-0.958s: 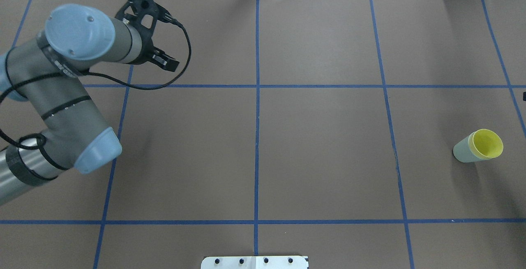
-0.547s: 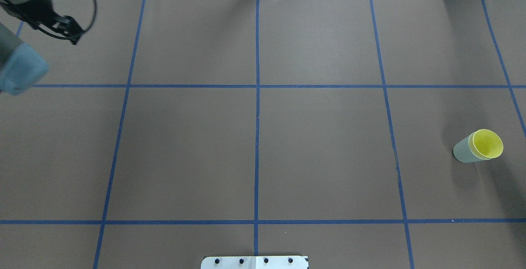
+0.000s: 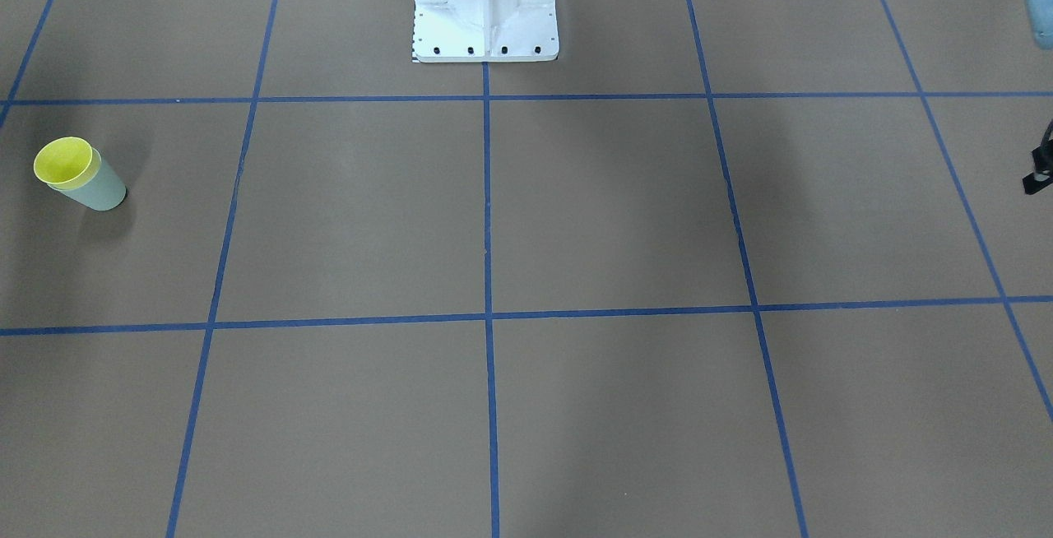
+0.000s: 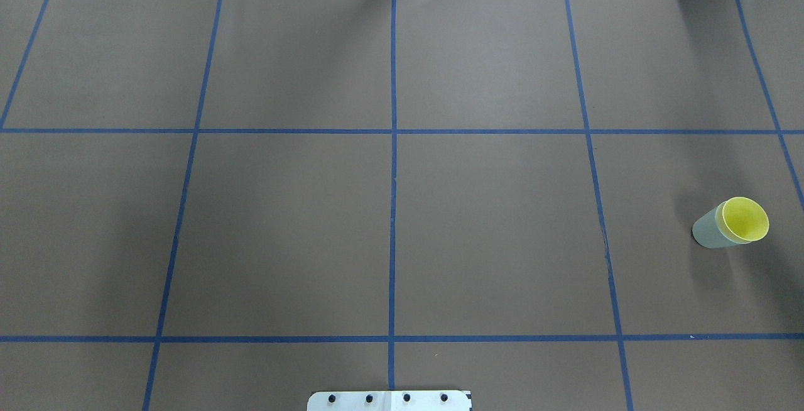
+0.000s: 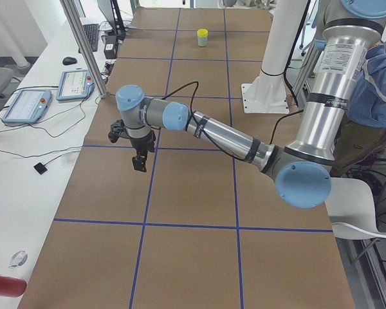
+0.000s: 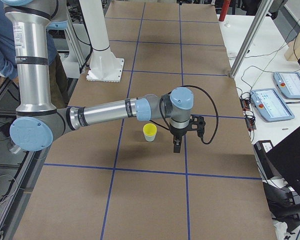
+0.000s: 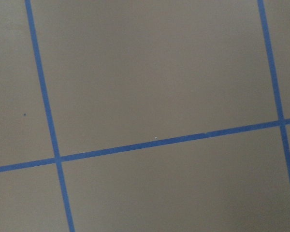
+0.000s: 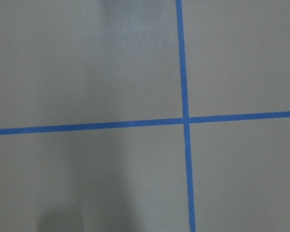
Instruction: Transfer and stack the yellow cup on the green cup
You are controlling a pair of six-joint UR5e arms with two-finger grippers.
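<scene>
Over on the right side of the brown surface [image 4: 502, 241], about midway between near and far: the yellow cup [image 4: 745, 218], seated inside the green cup [image 4: 708, 232], mouth up, with only a yellow rim band showing above the green wall. Same pair at the left edge of the front-facing view, yellow cup [image 3: 63, 161] in green cup [image 3: 99, 190], standing alone inside one square of the blue tape lines [image 4: 393, 147]. Seen from the right end of the surface, the right pincer [image 6: 176, 146] pointing straight down, just beside the stacked cups on their far side, apart from them and not touching; impossible to tell whether released or clenched. Seen from the left end, the left pincer [image 5: 139, 161] also pointing down near the far-left part of the surface, well apart from the cups — wide open. Through both wrist cameras, only brown surface and crossing blue tape.
</scene>
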